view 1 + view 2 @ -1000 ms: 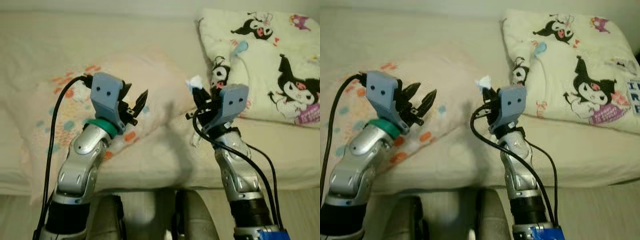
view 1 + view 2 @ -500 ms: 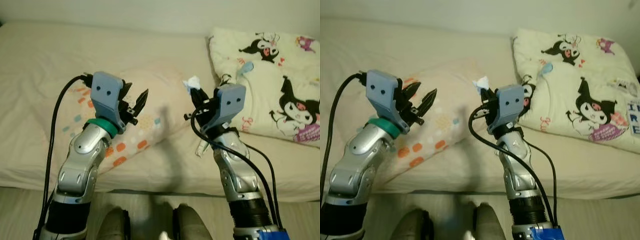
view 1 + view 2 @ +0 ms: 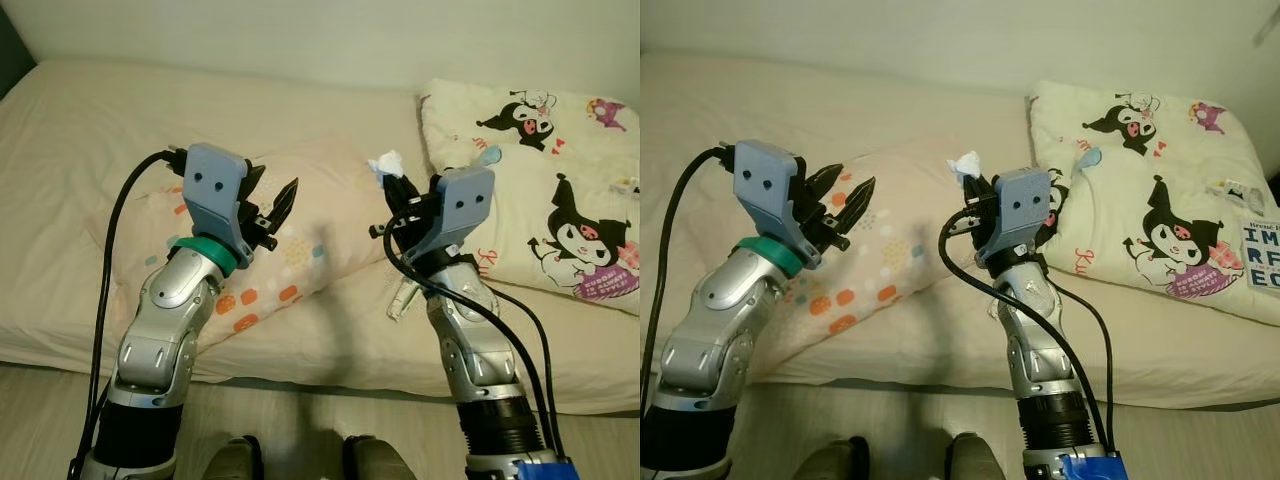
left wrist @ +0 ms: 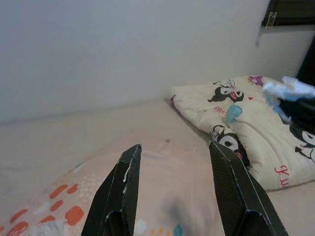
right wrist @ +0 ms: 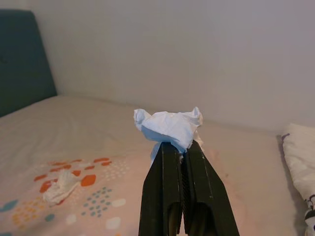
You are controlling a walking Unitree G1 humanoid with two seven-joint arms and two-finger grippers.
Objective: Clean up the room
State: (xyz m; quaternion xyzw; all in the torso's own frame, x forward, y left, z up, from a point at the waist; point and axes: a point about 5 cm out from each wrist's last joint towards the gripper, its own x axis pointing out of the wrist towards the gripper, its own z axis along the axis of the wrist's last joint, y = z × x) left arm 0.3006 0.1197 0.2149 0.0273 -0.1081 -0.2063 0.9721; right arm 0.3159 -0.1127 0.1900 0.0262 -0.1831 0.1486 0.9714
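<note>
White crumpled tissue (image 5: 170, 127), pinched between the closed black fingers (image 5: 162, 187) of the right gripper (image 3: 398, 192), held raised above the bed (image 3: 90, 130). Left gripper (image 3: 272, 205): fingers spread apart, empty, raised over the spotted pillow (image 3: 300, 235). Second crumpled tissue (image 5: 60, 187), lying on the spotted pillow near its orange dots. Cartoon-print pillow (image 3: 1160, 215), at the robot's right on the bed, beside the spotted pillow. Bed sheet cream; pale wall (image 4: 123, 44) behind.

White crumpled tissue (image 5: 170, 126), cream cartoon-print pillow (image 3: 1150, 220), pale pillow (image 3: 290, 260) with orange and teal dots.
</note>
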